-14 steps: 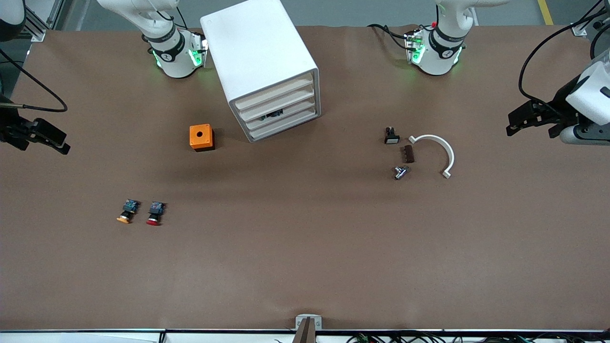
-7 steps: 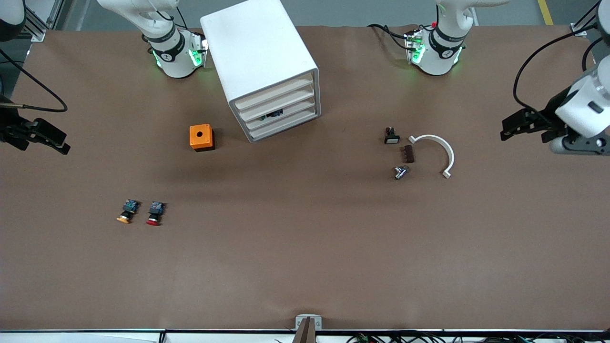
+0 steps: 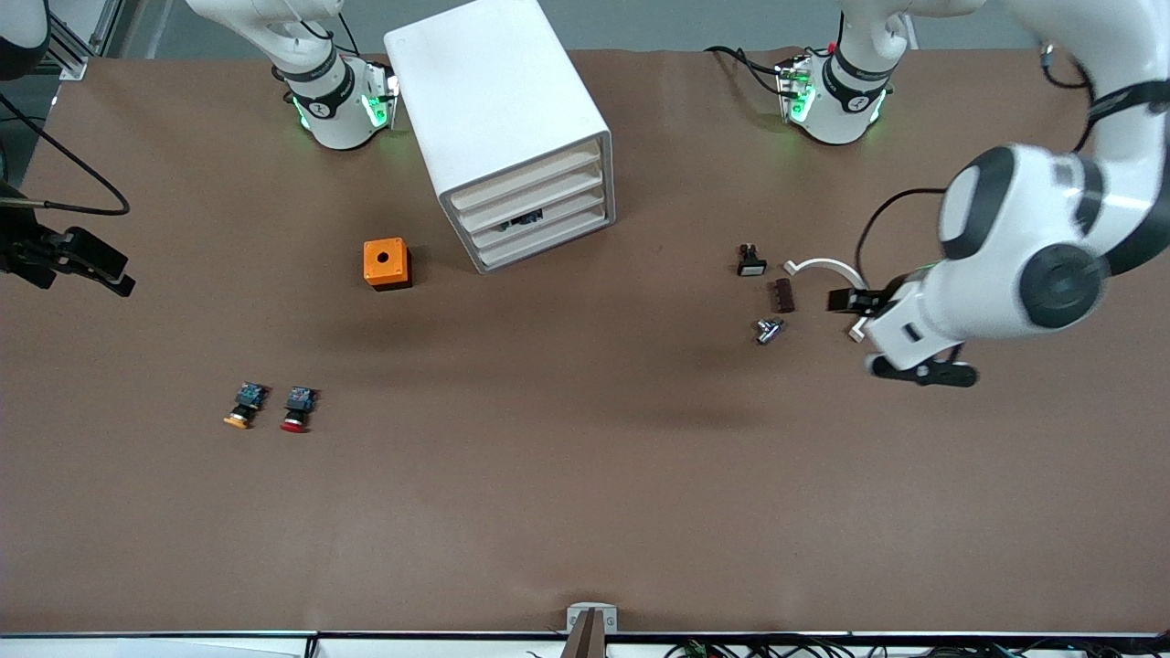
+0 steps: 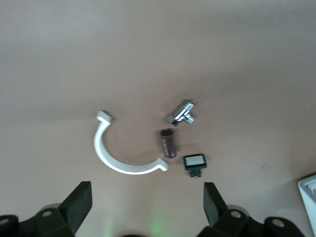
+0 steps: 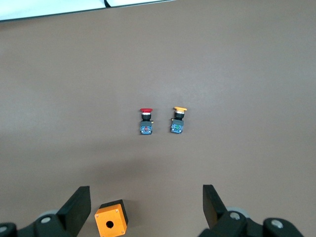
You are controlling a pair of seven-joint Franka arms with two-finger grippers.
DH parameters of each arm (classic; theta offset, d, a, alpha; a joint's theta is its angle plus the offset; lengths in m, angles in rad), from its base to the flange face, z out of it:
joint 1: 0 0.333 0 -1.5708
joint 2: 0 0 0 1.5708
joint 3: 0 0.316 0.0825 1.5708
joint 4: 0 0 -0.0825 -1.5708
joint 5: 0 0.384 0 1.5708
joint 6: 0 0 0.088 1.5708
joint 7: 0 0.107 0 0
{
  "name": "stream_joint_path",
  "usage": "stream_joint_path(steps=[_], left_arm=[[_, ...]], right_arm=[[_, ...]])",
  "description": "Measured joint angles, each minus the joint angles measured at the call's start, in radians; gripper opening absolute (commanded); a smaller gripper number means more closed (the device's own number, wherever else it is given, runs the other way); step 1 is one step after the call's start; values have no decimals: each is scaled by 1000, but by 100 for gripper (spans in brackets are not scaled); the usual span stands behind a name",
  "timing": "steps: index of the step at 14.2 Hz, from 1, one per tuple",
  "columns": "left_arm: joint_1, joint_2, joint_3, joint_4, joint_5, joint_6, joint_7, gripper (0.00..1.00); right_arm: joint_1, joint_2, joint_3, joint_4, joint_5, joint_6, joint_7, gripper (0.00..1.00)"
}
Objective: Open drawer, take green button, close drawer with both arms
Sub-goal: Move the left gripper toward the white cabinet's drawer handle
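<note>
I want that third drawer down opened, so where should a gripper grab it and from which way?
Grip the front lip of the drawer, probably coming level from in front of the cabinet, toward the front camera. All four fronts sit flush, so only that protruding edge offers a hold. The cabinet stands skewed, so line up with its face. The left gripper, open over the white clip, is closer.

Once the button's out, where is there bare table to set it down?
Bare table runs between the red-capped button and the metal fitting, in front of the cabinet. It is crowded where the left gripper hangs over the white curved piece, beside the brown block.
</note>
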Motion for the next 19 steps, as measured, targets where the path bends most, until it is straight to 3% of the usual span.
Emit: stream_joint_path(steps=[3, 7, 12, 19], left_arm=[[-68, 80, -3, 53, -12, 6, -193, 99], [-117, 171, -3, 157, -203, -27, -488, 99], [-149, 326, -5, 246, -424, -32, -1029, 99], [-204, 467, -6, 276, -667, -49, -1602, 99]], right_arm=[[0, 0, 0, 0, 0, 0, 0, 100], [0, 0, 0, 0, 0, 0, 0, 100], [0, 0, 0, 0, 0, 0, 0, 100], [0, 0, 0, 0, 0, 0, 0, 100]])
